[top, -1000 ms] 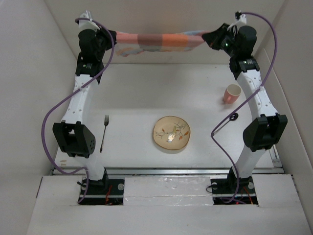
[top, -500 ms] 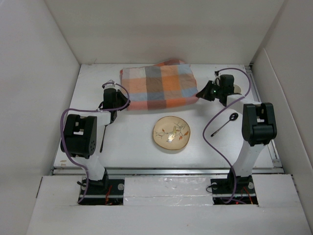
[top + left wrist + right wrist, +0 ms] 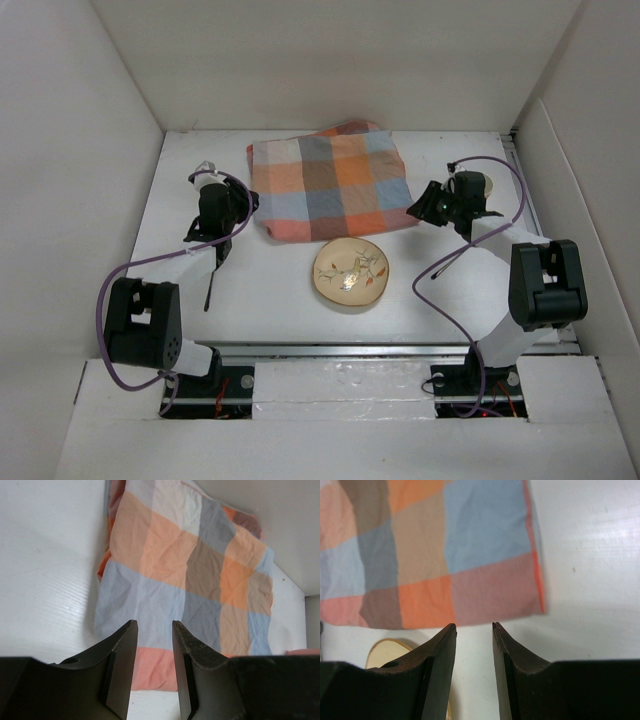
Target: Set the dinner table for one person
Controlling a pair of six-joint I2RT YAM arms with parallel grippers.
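The checked orange-blue-grey cloth [image 3: 330, 185] lies spread flat on the far middle of the white dinner table [image 3: 280, 300]. My left gripper [image 3: 245, 205] is open and empty at the cloth's left near corner. In the left wrist view, the gripper [image 3: 154, 625] hovers over the cloth's [image 3: 190, 580] near edge. My right gripper [image 3: 418, 208] is open and empty just off the cloth's right near corner. In the right wrist view, the gripper [image 3: 474, 626] is over bare table [image 3: 590, 555], with the cloth's [image 3: 430, 545] edge just beyond the tips.
A tan flowered plate [image 3: 351, 273] sits just in front of the cloth; its rim shows in the right wrist view [image 3: 385, 652]. A fork [image 3: 209, 290] lies left, partly under my left arm. A spoon handle [image 3: 436, 275] pokes out by my right arm. White walls enclose the table.
One second ago both grippers held the cloth stretched in the air at the back. They brought it down onto the table, let go, and now stand open at its near corners.
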